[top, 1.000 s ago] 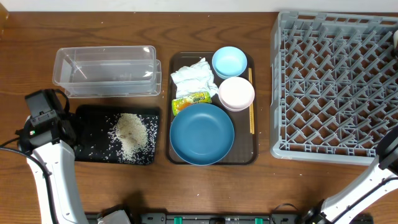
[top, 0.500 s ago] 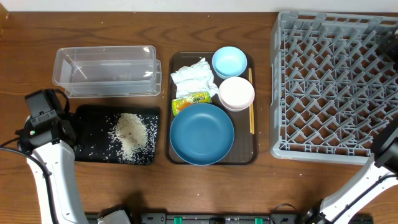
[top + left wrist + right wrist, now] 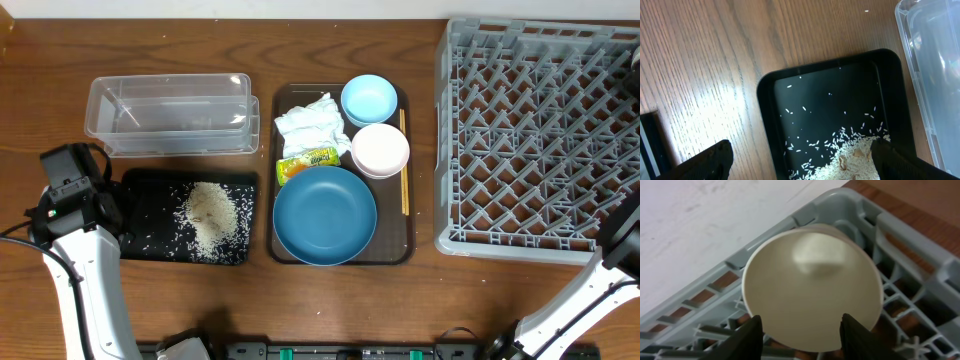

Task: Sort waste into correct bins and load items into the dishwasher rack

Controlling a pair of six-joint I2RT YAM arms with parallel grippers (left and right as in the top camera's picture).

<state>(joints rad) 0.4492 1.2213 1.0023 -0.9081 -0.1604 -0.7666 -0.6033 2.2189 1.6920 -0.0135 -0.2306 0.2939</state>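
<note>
Though between pincer [image 3: 799, 332] tips, cup [image 3: 812, 285] ungripped.

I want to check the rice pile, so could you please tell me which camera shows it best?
The overhead view: the whole rice pile lies unobstructed in the black tray. The left wrist view shows only its upper edge and scattered grains, cut off by the frame. The right wrist view shows none.

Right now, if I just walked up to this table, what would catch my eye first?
Probably the big grey dishwasher rack filling the right side of the table. Next, the dark-blue bowl at the near end of the brown serving tray in the middle, and the white rice heaped in the black tray to its left. Up close, the right claw hovers over a white cup in the rack's corner.
</note>
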